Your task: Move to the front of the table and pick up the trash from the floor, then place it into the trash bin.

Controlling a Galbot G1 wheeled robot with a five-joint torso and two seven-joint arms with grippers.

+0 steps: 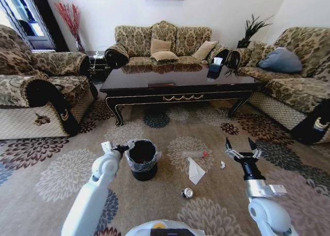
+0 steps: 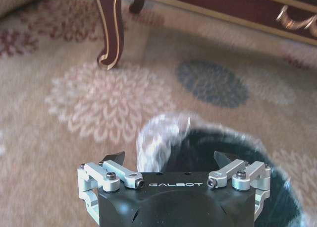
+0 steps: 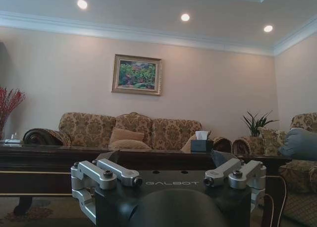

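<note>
Facing the table (image 1: 180, 85) already, the robot has done its driving, but by the look of it all the picking is left. Nearest lies the can (image 1: 188, 193), then the paper (image 1: 195, 171), scrap (image 1: 222, 164) and bottle (image 1: 194, 154), all on the carpet between the grippers. The left gripper (image 1: 122, 148) hangs open and empty just beside the bin (image 1: 142, 160); the right gripper (image 1: 241, 147), spread wide and empty, is raised near the scrap.

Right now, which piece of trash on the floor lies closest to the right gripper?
The tiny white scrap, just beside the right gripper. The bottle, folded paper and can lie farther toward the trash bin.
</note>
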